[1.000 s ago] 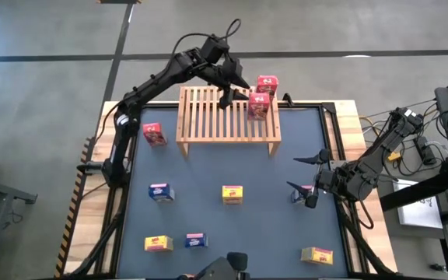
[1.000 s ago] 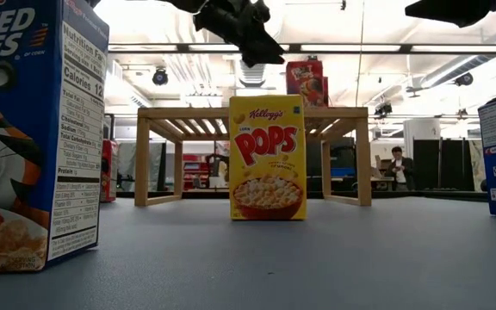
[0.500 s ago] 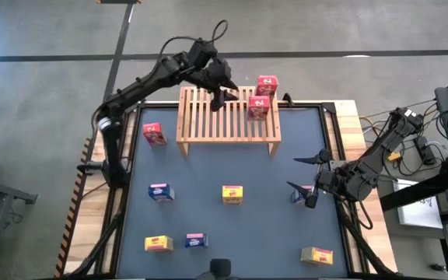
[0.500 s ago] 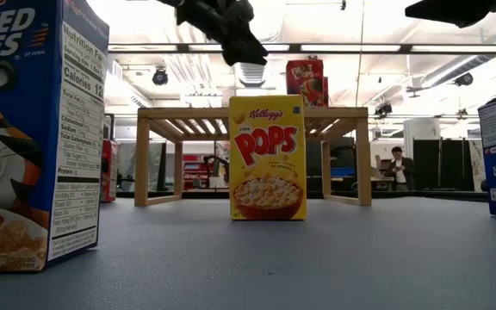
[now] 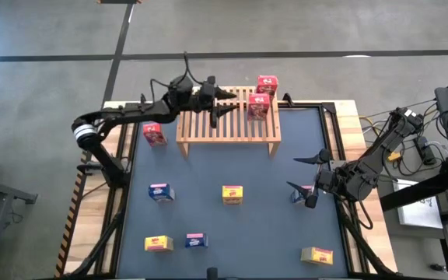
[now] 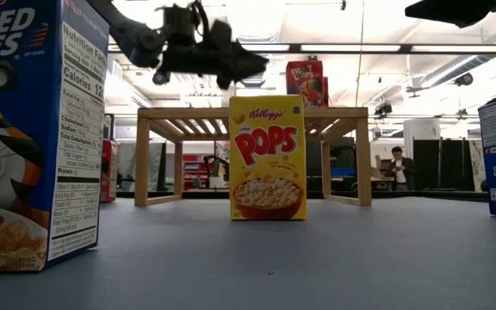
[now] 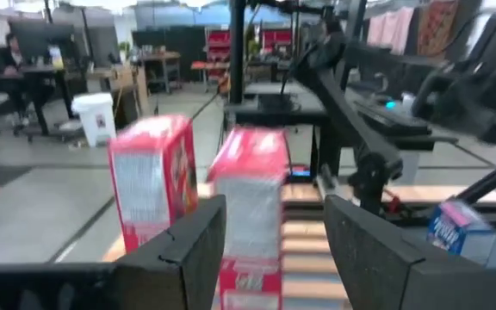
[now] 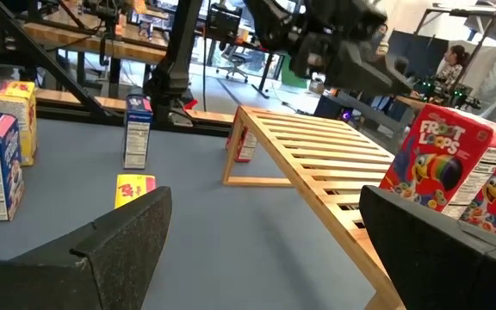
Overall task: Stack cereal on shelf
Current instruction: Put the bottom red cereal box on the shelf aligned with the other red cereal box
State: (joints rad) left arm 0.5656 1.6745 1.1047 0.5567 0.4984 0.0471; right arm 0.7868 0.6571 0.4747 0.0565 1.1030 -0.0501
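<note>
2 red boxes [image 5: 261, 98] up on the rack [image 5: 228, 117], 7 waiting on the table.
Left gripper [image 5: 222, 102] hangs empty, fingers apart, beside them; a careless swing could topple them. Right gripper [image 5: 306, 177] open, empty.

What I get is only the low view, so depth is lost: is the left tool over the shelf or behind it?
Observer: From above, the left tool is over the shelf's slats.
Operator: I see one red box there.
Observer: Two stand at its right end: a near red box and a far red box.
Operator: Carrying anything?
Observer: No; its wrist view shows fingers open, empty. The right tool waits open at the table's right.
</note>
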